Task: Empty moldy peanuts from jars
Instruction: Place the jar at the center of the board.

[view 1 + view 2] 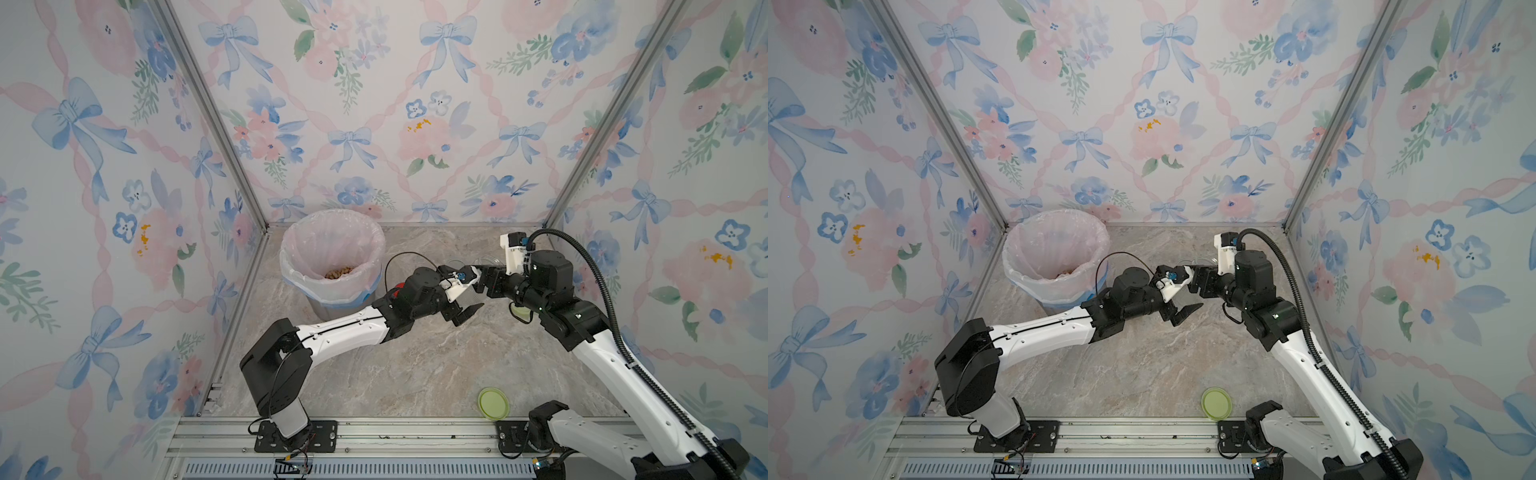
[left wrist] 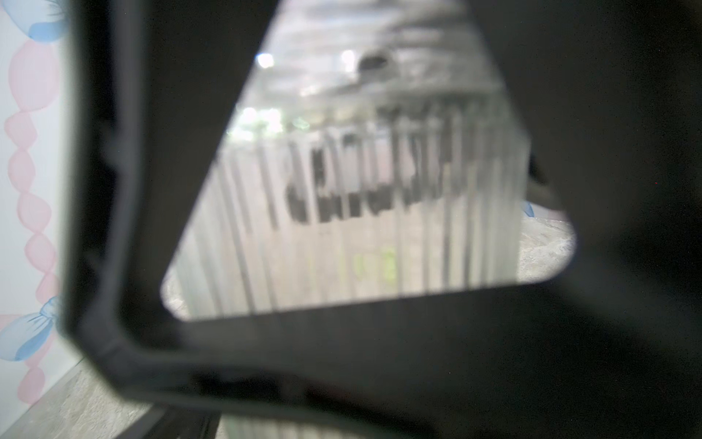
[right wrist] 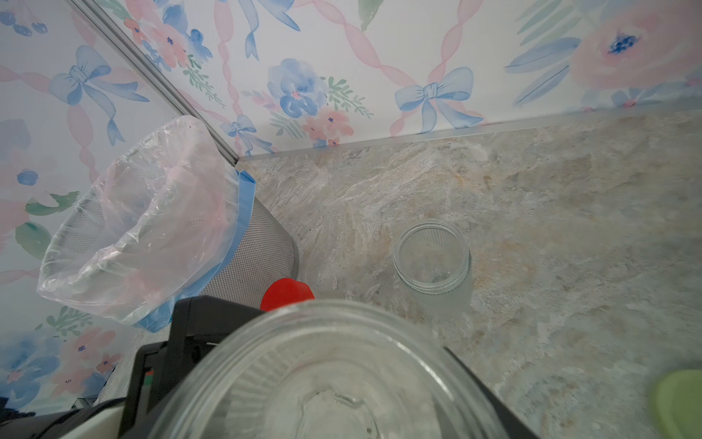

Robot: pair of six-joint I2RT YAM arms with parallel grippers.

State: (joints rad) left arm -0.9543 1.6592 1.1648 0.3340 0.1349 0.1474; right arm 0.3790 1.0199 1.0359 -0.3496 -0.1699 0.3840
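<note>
Wallpaper point(image 1: 374, 104) of pink ribbons, blue bows and pastel flowers; beige-grey marbled tabletop point(image 1: 436, 365); grey mesh bin point(image 3: 258, 243) with clear, blue-edged liner point(image 3: 133, 228); tan peanuts point(image 1: 338, 273); clear ribbed jars point(image 3: 433, 262); one red lid point(image 3: 286, 292), two pale green lids point(image 1: 493, 403).

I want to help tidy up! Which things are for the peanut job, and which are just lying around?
For the job: held jar, standing jar, peanuts, lined bin, red lid (maybe still on a jar).
Just lying about: front green lid, second green lid.
</note>
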